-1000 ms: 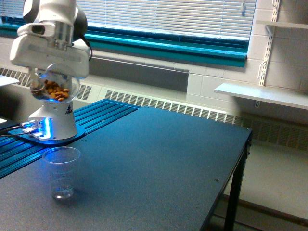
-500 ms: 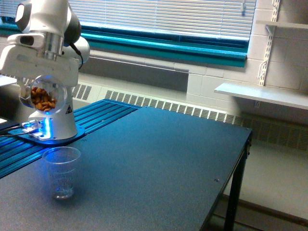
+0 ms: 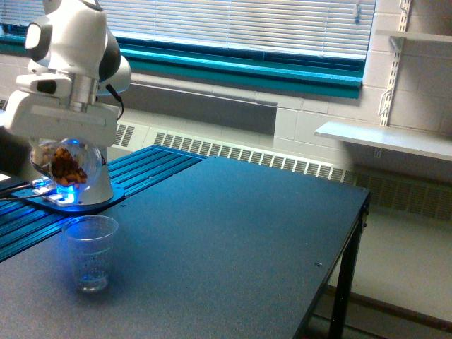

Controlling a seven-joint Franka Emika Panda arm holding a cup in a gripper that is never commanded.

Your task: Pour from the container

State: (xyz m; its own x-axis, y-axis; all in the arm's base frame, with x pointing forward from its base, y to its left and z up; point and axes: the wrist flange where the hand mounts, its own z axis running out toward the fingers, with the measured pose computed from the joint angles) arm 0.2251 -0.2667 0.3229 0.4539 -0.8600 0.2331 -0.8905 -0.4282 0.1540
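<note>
- Fingers (image 3: 65,150) hang under the white, blocky hand of the arm and are mostly hidden by it; they hold the container (image 3: 67,165) by its upper part, though how wide they stand cannot be told.
- The container is a clear plastic tumbler with a rounded, bulbous body, held in the air at about 9 o'clock in the exterior view.
- Through its smooth wall shows a heap of brown, nut-like pieces (image 3: 68,167), gathered in the middle and lower part of the body.
- Whether its mouth points up or sideways cannot be told from this angle.
- Below the container, toward 7 o'clock, a smaller clear cup (image 3: 90,252) stands upright on the table (image 3: 233,240); it has tapered sides with fine ribbing and a round open rim.
- The cup looks nearly empty, with only a blue glint at its bottom; whether anything lies in it cannot be told.
- The container hangs above the cup and a little toward the exterior view's left, not touching it.
- The table top is dark, matte and finely speckled, with a straight edge and a black leg at 5 o'clock.
- Behind the container the robot base (image 3: 78,187) is a smooth white cone on a flat plate, lit by a blue glow.
- Ridged teal slats (image 3: 145,166) run beside the base.
</note>
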